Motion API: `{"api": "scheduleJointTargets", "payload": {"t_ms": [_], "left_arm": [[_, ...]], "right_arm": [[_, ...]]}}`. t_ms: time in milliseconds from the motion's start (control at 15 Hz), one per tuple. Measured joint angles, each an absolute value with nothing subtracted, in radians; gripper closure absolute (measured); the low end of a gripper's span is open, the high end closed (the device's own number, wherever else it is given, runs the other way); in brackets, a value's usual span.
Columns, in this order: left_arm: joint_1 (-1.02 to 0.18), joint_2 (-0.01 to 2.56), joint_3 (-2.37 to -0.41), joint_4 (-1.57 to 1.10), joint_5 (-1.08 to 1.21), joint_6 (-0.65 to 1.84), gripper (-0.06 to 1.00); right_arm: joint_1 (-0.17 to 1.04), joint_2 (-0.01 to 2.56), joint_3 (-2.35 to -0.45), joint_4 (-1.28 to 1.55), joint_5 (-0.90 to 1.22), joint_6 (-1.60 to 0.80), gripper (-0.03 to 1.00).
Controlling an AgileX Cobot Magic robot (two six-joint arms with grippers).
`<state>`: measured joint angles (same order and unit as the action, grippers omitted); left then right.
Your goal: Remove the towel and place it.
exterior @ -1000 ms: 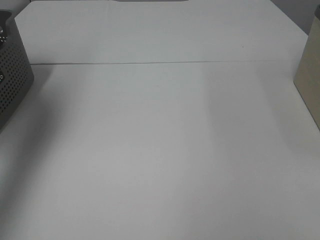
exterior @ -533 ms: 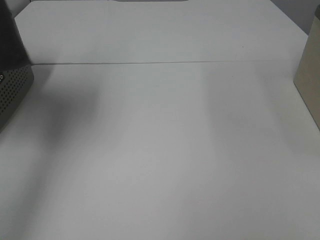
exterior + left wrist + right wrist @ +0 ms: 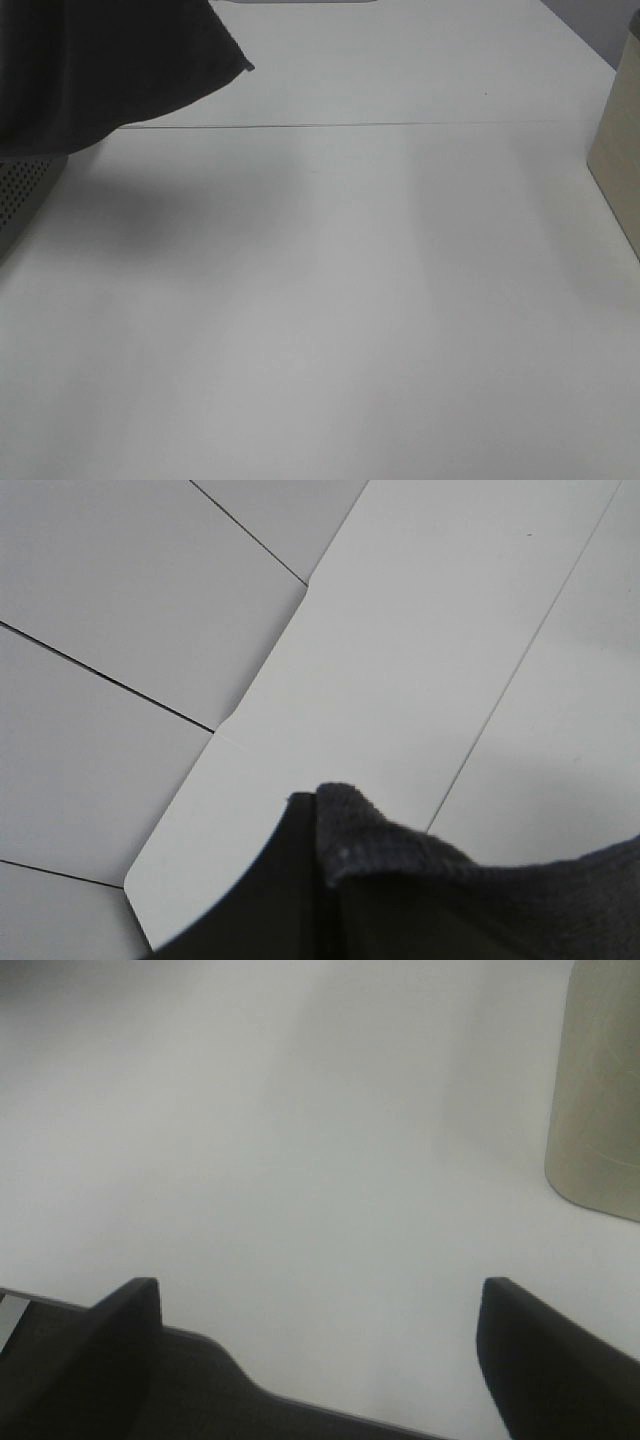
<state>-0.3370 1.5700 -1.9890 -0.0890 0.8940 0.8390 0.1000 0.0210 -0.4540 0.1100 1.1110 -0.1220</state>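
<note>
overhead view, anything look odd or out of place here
Only the towel: it hangs in the far left corner, hiding part of the perforated box, one corner jutting over the table. The left gripper is pinching it. Nothing spilled or damaged.

The right gripper [image 3: 320, 1295] hangs over the white table [image 3: 300, 1140], its dark fingers [image 3: 125, 1330] spread wide; a beige round-cornered box [image 3: 600, 1090] stands farther off.

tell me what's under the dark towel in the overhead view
Below the towel, the perforated grey box shows its lower side, with the table beside it. The box's upper part is covered and cannot be seen.
</note>
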Motion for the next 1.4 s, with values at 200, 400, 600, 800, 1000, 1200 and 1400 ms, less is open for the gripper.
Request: {"api": "scheduleJointTargets", "payload": {"t_ms": [200,400,600,800,1000,1200,1400], "left_arm": [[-0.337,1.592,-1.989,-0.155,0.895,0.846,0.94],[-0.337,1.594,-1.989,-0.297,0.895,0.876,0.94],[-0.337,1.595,-1.989,-0.386,0.954,0.925,0.94],[-0.337,1.597,-1.989,-0.491,0.998,0.963,0.94],[-0.337,1.597,-1.989,-0.579,1.054,1.021,0.94],[-0.337,1.597,-1.989,-0.619,1.089,1.034,0.94],[-0.337,1.597,-1.989,-0.624,1.098,1.034,0.94]], "right_arm": [[0.1,0.214,-0.484,0.241,1.014,-0.206,0.14],[0.1,0.522,-0.49,0.665,0.837,-0.634,0.14],[0.1,0.788,-0.491,1.213,0.839,-1.213,0.14],[0.108,1.064,-0.554,1.532,0.997,-1.682,0.14],[0.209,1.319,-0.701,1.613,1.011,-1.774,0.14],[0.331,1.542,-0.878,1.615,0.997,-1.734,0.14],[0.419,1.71,-1.012,1.548,0.99,-1.661,0.14]]}}
